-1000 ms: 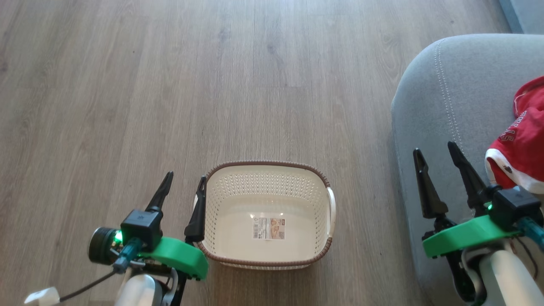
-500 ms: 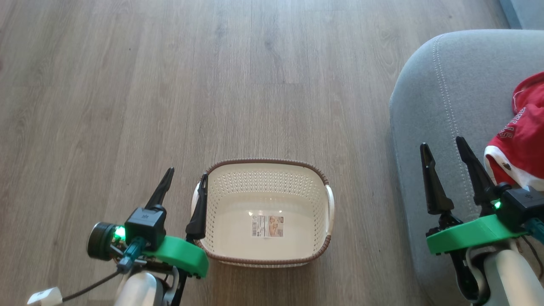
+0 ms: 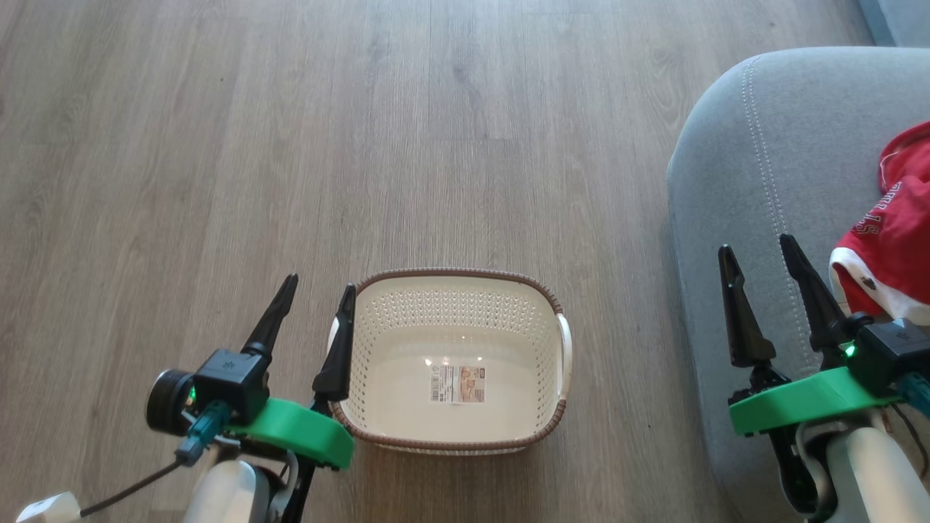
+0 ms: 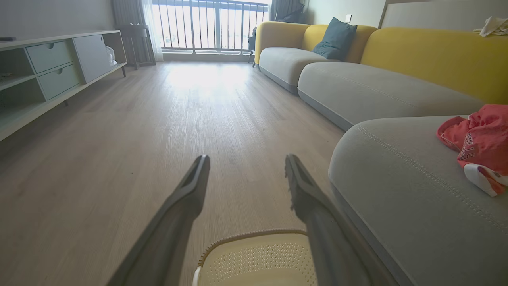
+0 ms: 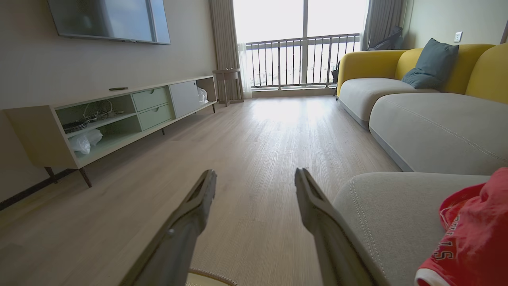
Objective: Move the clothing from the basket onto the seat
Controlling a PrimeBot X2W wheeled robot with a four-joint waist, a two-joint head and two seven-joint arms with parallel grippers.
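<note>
The cream basket (image 3: 378, 319) stands on the wooden floor with nothing in it but a label sticker (image 3: 458, 383); its far rim (image 4: 254, 235) shows low in the left wrist view. Red and white clothing (image 3: 892, 240) lies on the grey seat (image 3: 770, 167) at the right, also visible as the clothing (image 4: 478, 143) and the clothing (image 5: 464, 238) in the wrist views. My left gripper (image 3: 317, 290) is open beside the basket's left rim, holding nothing. My right gripper (image 3: 755, 250) is open over the seat's left edge, just left of the clothing.
Bare wooden floor (image 3: 290, 145) spreads ahead and to the left. A low TV cabinet (image 5: 119, 115) lines the left wall, and a long yellow-backed sofa (image 4: 397, 59) runs along the right. A balcony railing (image 5: 301, 59) closes the far end.
The head view has shifted slightly. My left gripper has tilted and moved a little up by the basket's rim. The right gripper has risen slightly along the seat's edge.
</note>
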